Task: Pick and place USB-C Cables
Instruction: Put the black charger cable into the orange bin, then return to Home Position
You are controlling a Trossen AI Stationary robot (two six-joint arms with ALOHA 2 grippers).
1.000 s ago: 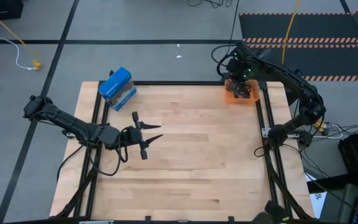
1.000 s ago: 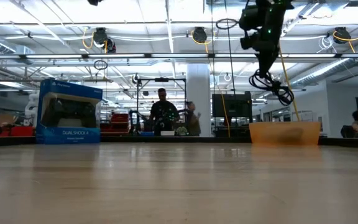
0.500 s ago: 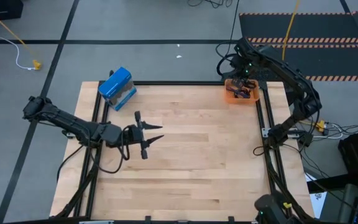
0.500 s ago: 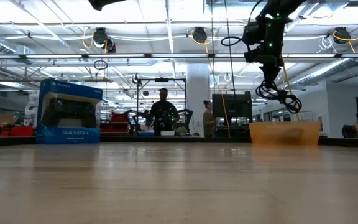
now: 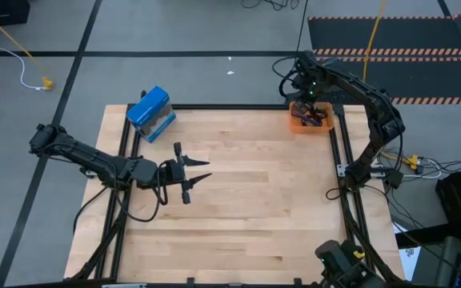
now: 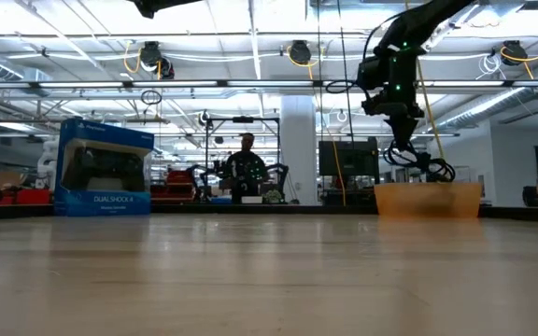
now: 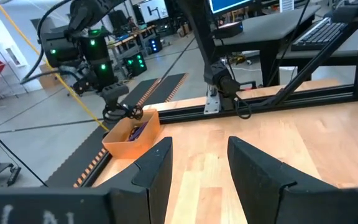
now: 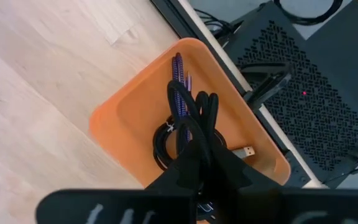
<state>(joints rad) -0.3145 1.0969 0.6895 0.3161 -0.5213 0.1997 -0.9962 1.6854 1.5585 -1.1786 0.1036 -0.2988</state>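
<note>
Two arms: both dark, one at each side of the wooden table [image 5: 246, 208].
Left gripper [image 5: 189, 174]: at about nine o'clock from the table's middle, above bare wood, pointing toward three o'clock; its fingers [image 7: 156, 167] stand well apart with nothing between them.
DualShock 4 box [image 5: 150, 113]: blue, at about eleven o'clock on the table, near the far left corner and well apart from the left gripper; in the low view it stands upright at the left [image 6: 104, 168].
Orange bin [image 5: 311, 121]: at about one o'clock, in the table's far right corner, just inside the black frame rail.
Right gripper [image 5: 309, 99]: directly above the orange bin, pointing down into it; its fingers are closed on the black folded cable [image 8: 199, 132], which hangs from them into the bin.
Black folded cable, low view [image 6: 417, 157]: loops dangle under the gripper, reaching the bin's rim.
Purple-blue cable [image 8: 180, 93]: inside the bin, lying along the bin floor, partly under the black folded cable.
Black coiled cable [image 8: 166, 144]: inside the bin, a ring on the floor beside the purple-blue one, partly hidden by the gripper.
USB plug [image 8: 246, 151]: a silver end on the bin floor; whose cable it belongs to cannot be told.
Person [image 6: 244, 168]: standing in the room far behind the table, seen in the low view.
</note>
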